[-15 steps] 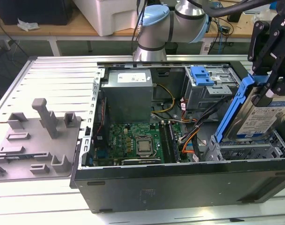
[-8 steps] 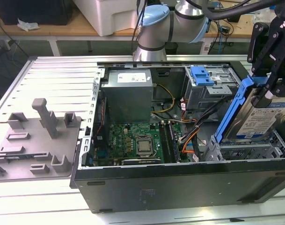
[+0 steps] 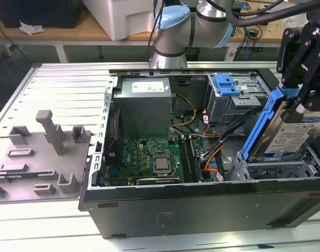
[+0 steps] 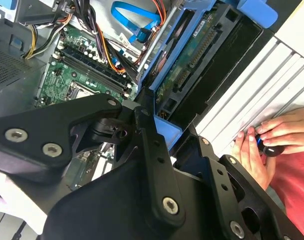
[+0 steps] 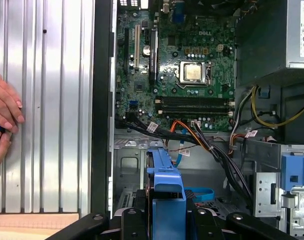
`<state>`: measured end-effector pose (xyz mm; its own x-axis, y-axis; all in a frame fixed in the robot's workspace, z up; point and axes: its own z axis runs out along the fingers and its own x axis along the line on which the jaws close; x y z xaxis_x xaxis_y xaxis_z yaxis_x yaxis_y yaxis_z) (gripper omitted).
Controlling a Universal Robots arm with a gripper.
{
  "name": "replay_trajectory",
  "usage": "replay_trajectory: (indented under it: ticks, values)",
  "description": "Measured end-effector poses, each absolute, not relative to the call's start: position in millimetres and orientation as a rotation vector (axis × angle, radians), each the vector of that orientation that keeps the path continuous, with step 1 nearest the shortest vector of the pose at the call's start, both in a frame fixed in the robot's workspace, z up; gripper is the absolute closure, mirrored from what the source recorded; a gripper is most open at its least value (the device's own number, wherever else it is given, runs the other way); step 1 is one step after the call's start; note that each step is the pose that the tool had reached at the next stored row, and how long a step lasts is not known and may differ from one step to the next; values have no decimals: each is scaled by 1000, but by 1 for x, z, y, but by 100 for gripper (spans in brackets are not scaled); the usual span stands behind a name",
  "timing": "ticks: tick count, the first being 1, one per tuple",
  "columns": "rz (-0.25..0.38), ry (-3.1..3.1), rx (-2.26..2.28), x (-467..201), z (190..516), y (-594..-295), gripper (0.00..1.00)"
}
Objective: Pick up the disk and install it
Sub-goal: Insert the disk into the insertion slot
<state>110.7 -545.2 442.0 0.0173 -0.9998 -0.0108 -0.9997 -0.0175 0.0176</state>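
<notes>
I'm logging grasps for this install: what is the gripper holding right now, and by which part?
The black gripper holds the flat silver hard drive, its jaws shut on the upper end of its blue plastic carrier.

In the exterior view, the gripper, clamped on the upper end of the disk above the computer case, is cut off by the exterior view's right edge, as is part of the disk. The disk's lower end is hidden behind the drive cage inside the case, so whether it is seated there cannot be told. Behind the case, the arm is cut off by the upper edge. Outside the case, a person's hand is cut off by the edge in both wrist views, and the small dark object held there cannot be identified.
</notes>
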Motion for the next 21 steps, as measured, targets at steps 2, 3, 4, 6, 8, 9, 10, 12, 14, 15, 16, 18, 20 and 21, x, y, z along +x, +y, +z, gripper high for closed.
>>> replay_trajectory:
  ticks: [2, 3, 4, 6, 8, 9, 10, 12, 14, 15, 16, 18, 20, 21]
  values:
    - [-31, -2198, 2237, 111, 442, -545, 63]
    - [-31, -2198, 2237, 111, 441, -545, 63]
    - [-32, -2198, 2237, 111, 441, -545, 63]
    - [-32, -2198, 2237, 111, 440, -546, 63]
    - [-31, -2198, 2237, 111, 439, -546, 63]
    - [-31, -2199, 2237, 111, 439, -546, 63]
    - [-31, -2199, 2237, 111, 439, -546, 63]
    - [-31, -2199, 2237, 111, 438, -546, 63]
    - [-31, -2199, 2237, 111, 437, -546, 63]
    - [-31, -2199, 2237, 111, 437, -546, 63]
    - [-31, -2199, 2237, 111, 436, -546, 63]
    - [-31, -2199, 2237, 111, 435, -546, 63]
    - [-32, -2199, 2236, 111, 434, -546, 63]
    - [-31, -2199, 2236, 111, 434, -546, 63]
